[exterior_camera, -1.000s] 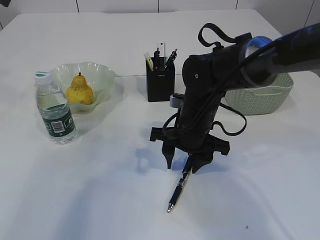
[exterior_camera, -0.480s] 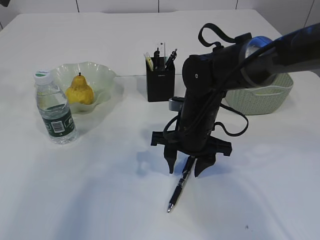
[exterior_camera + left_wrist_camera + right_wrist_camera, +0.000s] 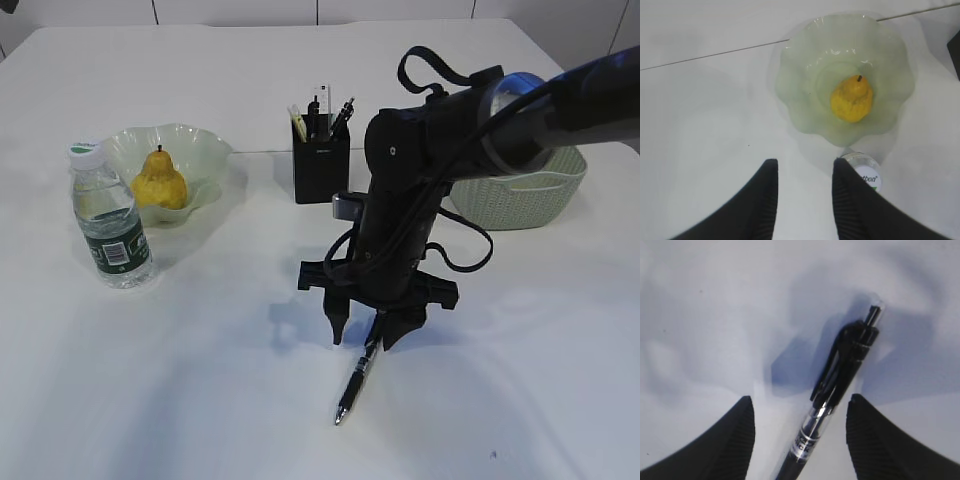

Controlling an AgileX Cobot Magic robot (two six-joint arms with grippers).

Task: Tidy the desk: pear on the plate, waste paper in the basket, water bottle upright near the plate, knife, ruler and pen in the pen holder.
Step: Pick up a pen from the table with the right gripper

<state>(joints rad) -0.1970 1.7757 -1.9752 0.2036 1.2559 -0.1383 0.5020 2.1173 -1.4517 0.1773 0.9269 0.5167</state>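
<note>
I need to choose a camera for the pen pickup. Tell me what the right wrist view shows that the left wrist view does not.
Only the right wrist view shows the pen lying on the table between the open right gripper. Only the left wrist view shows the pear on the plate, the water bottle cap, and the open left gripper. Both share the white table.

The right arm is matte black with looping black cables, a grey-blue joint ring and a small pale screw, ending in black ribbed fingers.
</note>
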